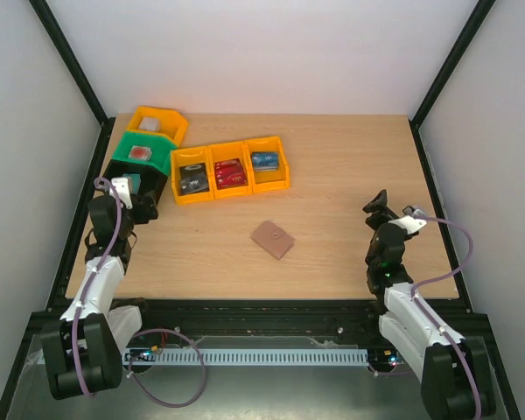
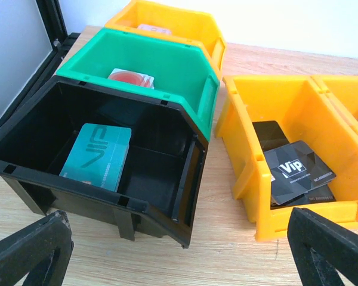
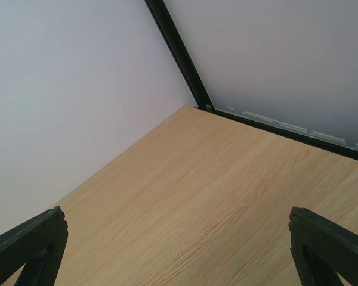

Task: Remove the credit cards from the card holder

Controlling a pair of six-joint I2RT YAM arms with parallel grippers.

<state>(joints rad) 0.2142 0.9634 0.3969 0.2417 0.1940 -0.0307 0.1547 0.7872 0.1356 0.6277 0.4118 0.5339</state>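
Note:
The card holder [image 1: 272,239] lies shut and flat on the table's middle, tan-brown side up; no cards show in it, and neither wrist view shows it. My left gripper [image 1: 142,203] is open and empty at the far left, just in front of the black bin [image 1: 133,180]. In the left wrist view its fingertips [image 2: 30,250] stand wide apart before that bin [image 2: 107,196], which holds a teal card [image 2: 98,156]. My right gripper [image 1: 378,206] is open and empty at the right, well away from the holder; its view shows only bare table [image 3: 215,202].
A green bin [image 1: 144,154] with a red card [image 2: 131,77] and a yellow bin [image 1: 158,123] stand behind the black one. Three orange bins [image 1: 230,170] in a row hold black [image 2: 295,173], red and blue cards. Black frame posts line the table's sides.

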